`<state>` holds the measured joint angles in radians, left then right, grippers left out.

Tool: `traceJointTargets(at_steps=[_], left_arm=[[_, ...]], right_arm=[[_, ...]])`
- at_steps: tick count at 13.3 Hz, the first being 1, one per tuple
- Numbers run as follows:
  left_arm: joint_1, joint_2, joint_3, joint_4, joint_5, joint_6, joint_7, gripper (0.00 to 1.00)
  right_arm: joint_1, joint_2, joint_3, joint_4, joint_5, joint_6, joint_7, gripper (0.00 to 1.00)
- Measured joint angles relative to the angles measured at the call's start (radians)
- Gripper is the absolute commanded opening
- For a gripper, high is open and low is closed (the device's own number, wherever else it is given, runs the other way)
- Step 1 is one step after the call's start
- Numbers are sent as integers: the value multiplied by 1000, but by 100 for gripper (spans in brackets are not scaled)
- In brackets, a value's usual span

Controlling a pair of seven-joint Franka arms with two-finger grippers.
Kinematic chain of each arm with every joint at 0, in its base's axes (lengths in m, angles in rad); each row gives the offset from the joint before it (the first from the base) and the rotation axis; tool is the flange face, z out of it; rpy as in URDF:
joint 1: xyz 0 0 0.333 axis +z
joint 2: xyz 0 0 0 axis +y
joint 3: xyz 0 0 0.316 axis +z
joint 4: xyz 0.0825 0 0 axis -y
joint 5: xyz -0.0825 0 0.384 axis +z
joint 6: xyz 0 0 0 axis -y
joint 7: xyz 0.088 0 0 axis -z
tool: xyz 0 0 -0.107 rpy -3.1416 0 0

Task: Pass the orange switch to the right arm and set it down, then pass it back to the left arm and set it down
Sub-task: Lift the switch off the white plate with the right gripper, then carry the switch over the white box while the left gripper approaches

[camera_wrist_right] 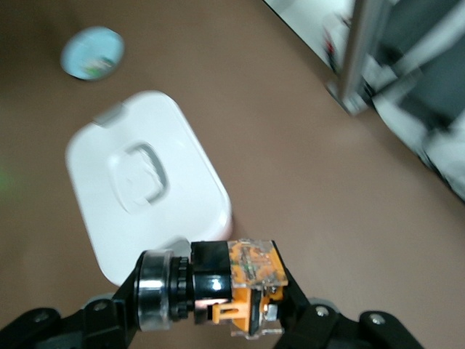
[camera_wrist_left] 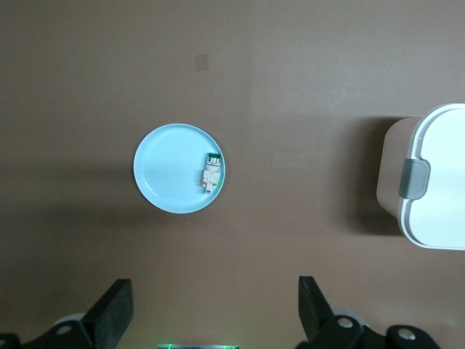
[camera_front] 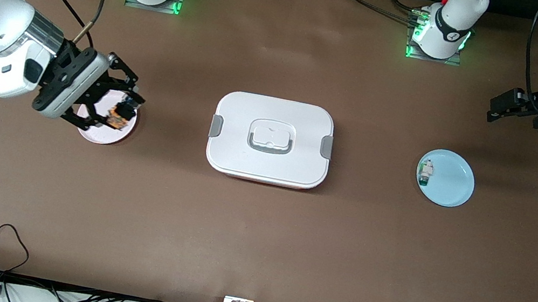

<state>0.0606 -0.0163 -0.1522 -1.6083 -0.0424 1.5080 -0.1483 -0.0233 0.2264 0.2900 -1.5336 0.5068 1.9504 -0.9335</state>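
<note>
My right gripper (camera_front: 121,110) is shut on the orange switch (camera_front: 120,114), a small black and orange part with a silver ring at one end (camera_wrist_right: 218,287). It hangs high above a pink plate (camera_front: 108,134) at the right arm's end of the table. The white box (camera_front: 271,139) with grey latches and a recessed lid handle sits mid-table; the right wrist view shows the box (camera_wrist_right: 142,203) past the held switch. My left gripper (camera_front: 497,110) is open and empty, raised at the left arm's end of the table, its black fingers (camera_wrist_left: 116,309) spread wide.
A light blue plate (camera_front: 452,180) lies toward the left arm's end of the table and holds a small white-and-green component (camera_front: 425,172); the left wrist view shows the plate (camera_wrist_left: 171,171) and component (camera_wrist_left: 211,174) below. Cables and a metal post run along the table's front edge.
</note>
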Motion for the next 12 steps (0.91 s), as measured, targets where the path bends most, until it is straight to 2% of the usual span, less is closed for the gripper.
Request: traceJointTargets(at_steps=[2, 5, 9, 12], left_arm=[[0, 0, -1, 0, 0, -21, 0, 100], [0, 0, -4, 0, -13, -53, 0, 100], [0, 10, -6, -1, -261, -117, 0, 100], [0, 49, -6, -7, -484, -124, 0, 100]], right_arm=[[0, 18, 1, -4, 168, 8, -191, 28], [0, 45, 1, -11, 340, 11, -386, 28], [18, 80, 6, -71, 635, 11, -635, 28], [42, 112, 8, -106, 794, 9, -739, 28]])
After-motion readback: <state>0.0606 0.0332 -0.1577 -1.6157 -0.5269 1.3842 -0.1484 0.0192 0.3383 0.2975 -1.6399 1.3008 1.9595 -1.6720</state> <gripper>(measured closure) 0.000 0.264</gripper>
